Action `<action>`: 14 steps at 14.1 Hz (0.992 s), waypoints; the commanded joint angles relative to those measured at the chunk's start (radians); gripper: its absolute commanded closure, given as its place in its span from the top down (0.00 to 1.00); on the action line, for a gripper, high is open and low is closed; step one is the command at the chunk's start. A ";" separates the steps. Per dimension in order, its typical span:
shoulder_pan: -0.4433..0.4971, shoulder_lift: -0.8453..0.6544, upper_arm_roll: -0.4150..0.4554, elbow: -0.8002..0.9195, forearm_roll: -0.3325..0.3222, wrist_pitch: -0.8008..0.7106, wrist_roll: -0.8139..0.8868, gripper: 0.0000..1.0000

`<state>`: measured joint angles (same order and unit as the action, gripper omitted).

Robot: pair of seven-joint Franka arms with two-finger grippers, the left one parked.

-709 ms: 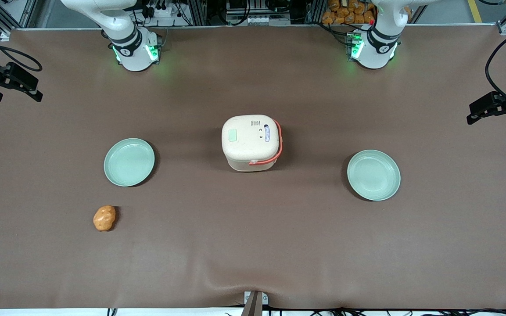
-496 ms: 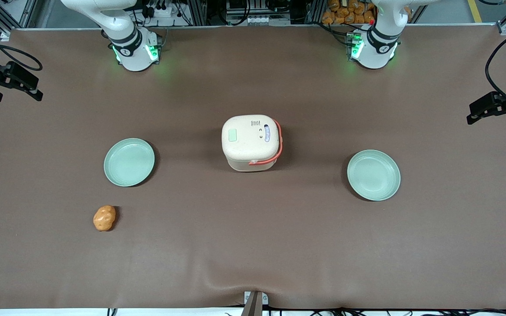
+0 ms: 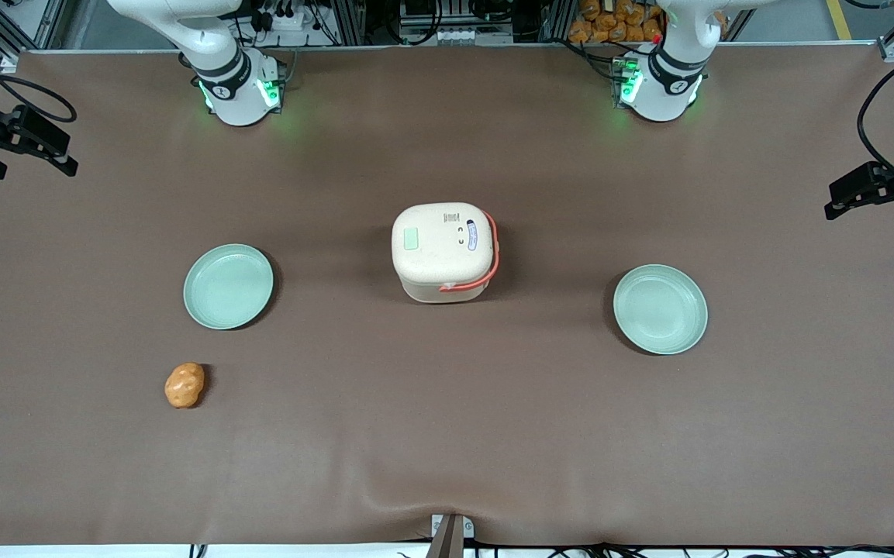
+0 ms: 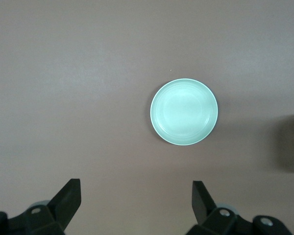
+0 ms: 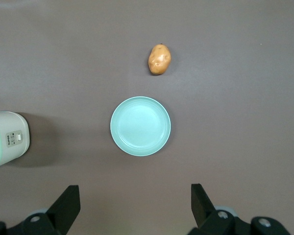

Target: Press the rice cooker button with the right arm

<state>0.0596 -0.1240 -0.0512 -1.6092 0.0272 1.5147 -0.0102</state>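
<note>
Clearly our black two-finger pincer (image 5: 132, 208), fingers apart, hangs high above a pale green plate (image 5: 140, 126); mid-table, the cream boxy rice cooker (image 3: 443, 250) looks rigid, its small green button (image 3: 411, 238) needing one fingertip push.

Robotics lab: my base (image 3: 233, 89) is bolted to a brown-matted worktop (image 3: 447, 434), aluminium framing (image 3: 353, 19) and cable bundles (image 3: 447, 15) along its edge, clamp-mounted cameras (image 3: 881, 186).

Gripper (image 3: 24, 143) hovers well apart from rice cooker (image 3: 443, 252).
</note>
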 commanded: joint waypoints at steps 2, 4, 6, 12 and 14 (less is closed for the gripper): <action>-0.008 -0.011 0.010 0.000 0.017 0.001 -0.004 1.00; -0.007 -0.011 0.010 0.000 0.017 -0.001 -0.004 1.00; -0.006 -0.009 0.011 -0.002 0.017 0.002 -0.005 1.00; 0.093 0.004 0.011 0.009 0.030 0.007 -0.001 1.00; 0.146 0.020 0.011 0.012 0.031 0.022 0.039 1.00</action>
<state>0.1601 -0.1191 -0.0356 -1.6094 0.0471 1.5258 -0.0043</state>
